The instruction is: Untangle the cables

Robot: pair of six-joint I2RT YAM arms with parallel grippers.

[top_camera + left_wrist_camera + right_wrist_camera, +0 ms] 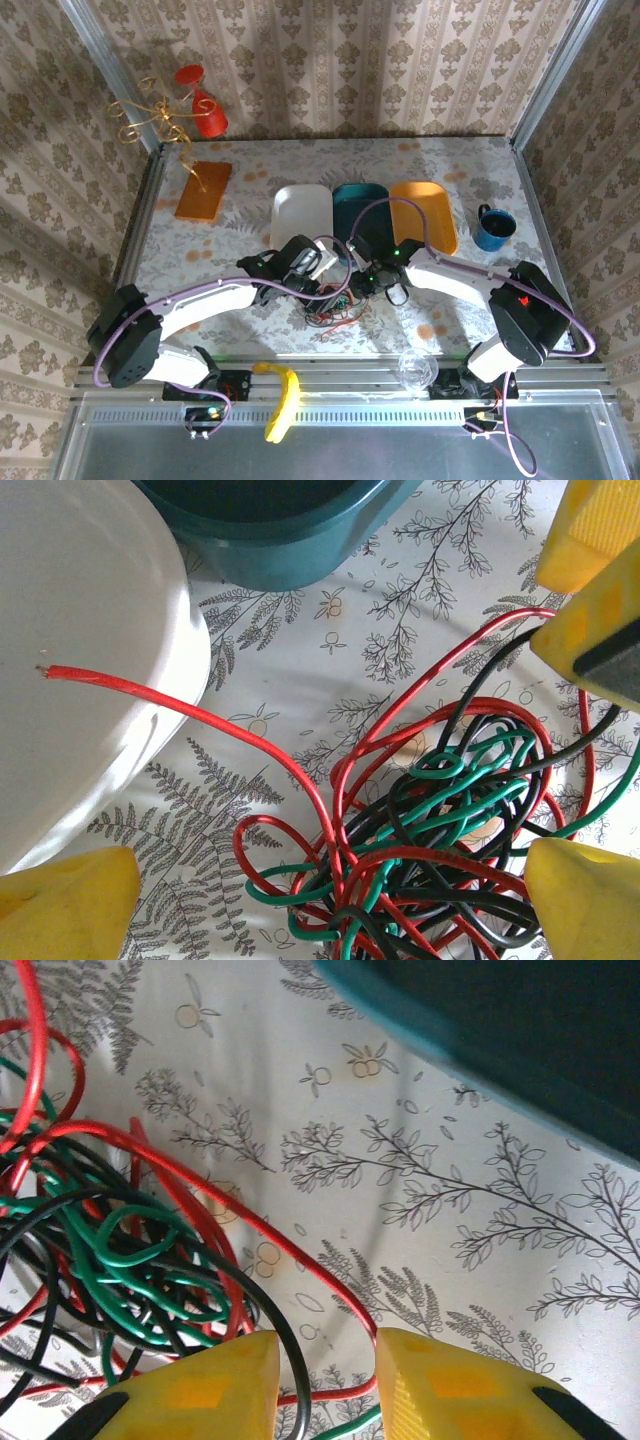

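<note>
The cables (335, 305) lie as one knot of thin red, green and black wires (440, 810) on the patterned table, in front of the trays. One loose red end (120, 685) reaches up over the white tray. My left gripper (325, 900) hangs over the knot's left part, open wide, with nothing pinched; it is seen from above as well (316, 268). My right gripper (328, 1380) sits at the knot's right edge (365, 278), its jaws part open, with a red loop (360, 1305) and a black strand loose between them.
A white tray (300, 215), a teal tray (360, 200) and an orange tray (425, 215) stand just behind the knot. A blue mug (493, 228) is at the right, an orange board (203, 190) at the back left. A banana (283, 400) and a clear glass (417, 368) lie at the near edge.
</note>
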